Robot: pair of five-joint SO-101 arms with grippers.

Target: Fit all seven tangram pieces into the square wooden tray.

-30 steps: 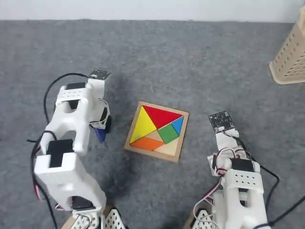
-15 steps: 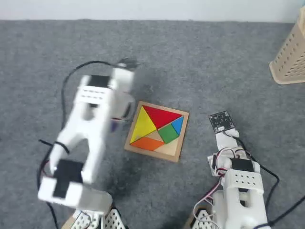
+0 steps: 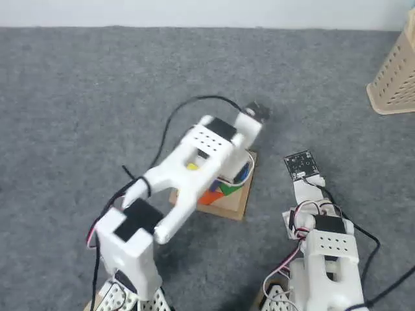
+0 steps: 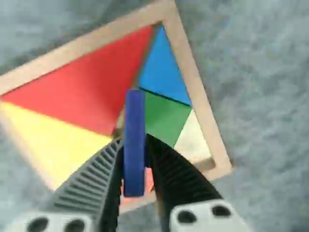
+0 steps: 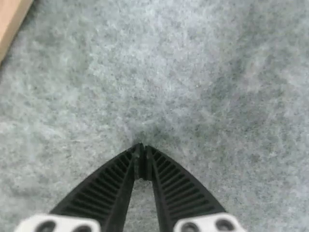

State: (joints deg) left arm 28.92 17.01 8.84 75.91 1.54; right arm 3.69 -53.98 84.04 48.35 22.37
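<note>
My left gripper (image 4: 135, 150) is shut on a dark blue tangram piece (image 4: 134, 140), held on edge above the square wooden tray (image 4: 212, 145). Below it lie a red triangle (image 4: 87, 92), a yellow triangle (image 4: 58, 145), a light blue triangle (image 4: 164, 72) and a green square (image 4: 164, 118), with a bare wooden gap (image 4: 195, 140) beside the green one. In the high view the left arm (image 3: 194, 162) stretches over the tray (image 3: 230, 204), hiding most of it. My right gripper (image 5: 140, 159) is shut on nothing, low over the grey carpet to the tray's right.
Grey carpet covers the table. A beige slatted basket (image 3: 395, 71) stands at the far right edge. The right arm's base (image 3: 327, 259) sits at the near right, the left arm's base (image 3: 126, 285) at the near left. A tray corner (image 5: 9, 19) shows in the right wrist view.
The left arm has swung from the carpet left of the tray to over the tray, carrying the dark blue piece. The right arm has stayed still.
</note>
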